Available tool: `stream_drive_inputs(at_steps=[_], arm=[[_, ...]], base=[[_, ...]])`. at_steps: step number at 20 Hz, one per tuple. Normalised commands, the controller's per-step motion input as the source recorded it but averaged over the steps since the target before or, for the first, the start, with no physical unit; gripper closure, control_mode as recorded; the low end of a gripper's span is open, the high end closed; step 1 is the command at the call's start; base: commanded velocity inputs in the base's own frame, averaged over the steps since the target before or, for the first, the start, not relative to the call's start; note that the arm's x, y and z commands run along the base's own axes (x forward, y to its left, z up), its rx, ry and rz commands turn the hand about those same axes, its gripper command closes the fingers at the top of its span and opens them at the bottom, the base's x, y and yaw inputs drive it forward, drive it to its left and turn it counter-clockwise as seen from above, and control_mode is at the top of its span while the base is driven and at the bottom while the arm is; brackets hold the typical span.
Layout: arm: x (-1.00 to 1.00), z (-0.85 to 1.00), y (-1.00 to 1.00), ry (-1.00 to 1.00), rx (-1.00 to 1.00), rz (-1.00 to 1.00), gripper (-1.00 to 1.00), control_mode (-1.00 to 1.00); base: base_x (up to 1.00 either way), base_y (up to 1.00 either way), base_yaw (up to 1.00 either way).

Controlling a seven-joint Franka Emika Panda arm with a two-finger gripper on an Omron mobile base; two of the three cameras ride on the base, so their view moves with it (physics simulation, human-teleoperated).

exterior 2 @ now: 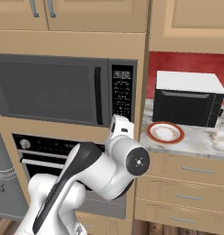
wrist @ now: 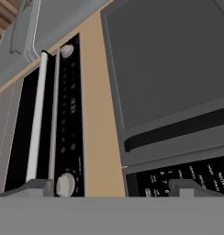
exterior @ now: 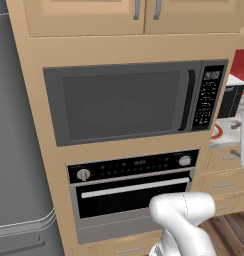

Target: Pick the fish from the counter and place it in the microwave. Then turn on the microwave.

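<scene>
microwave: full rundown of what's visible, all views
The microwave is a wide dark grey unit built flush into light wooden cabinetry, directly above the black oven. Its door is shut, with a darker matte window, a black vertical handle near the right edge, and a black button panel with a small lit display on top. In the hand view its handle and panel appear rolled sideways. Nothing touches it.

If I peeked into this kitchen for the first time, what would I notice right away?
Probably the big dark grey microwave, shut, set in the wooden wall above the black oven. Then the white robot arm curling up in front of them, its open gripper pointed at the microwave's handle and buttons. Off to the right, a red-rimmed plate sits on the marbled counter.
</scene>
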Motion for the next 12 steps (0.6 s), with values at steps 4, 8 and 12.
stream_drive_inputs(at_steps=[4, 8, 12], arm=[[0.23, -0.03, 0.0, 0.0, 0.0, 0.0, -1.0, -1.0], [0.17, -0.06, 0.03, 0.0, 0.0, 0.0, -1.0, -1.0], [0.14, -0.12, 0.04, 0.0, 0.0, 0.0, -1.0, -1.0]], base=[[0.0, 0.0, 0.0], [0.0, 0.0, 0.0], [0.0, 0.0, 0.0]])
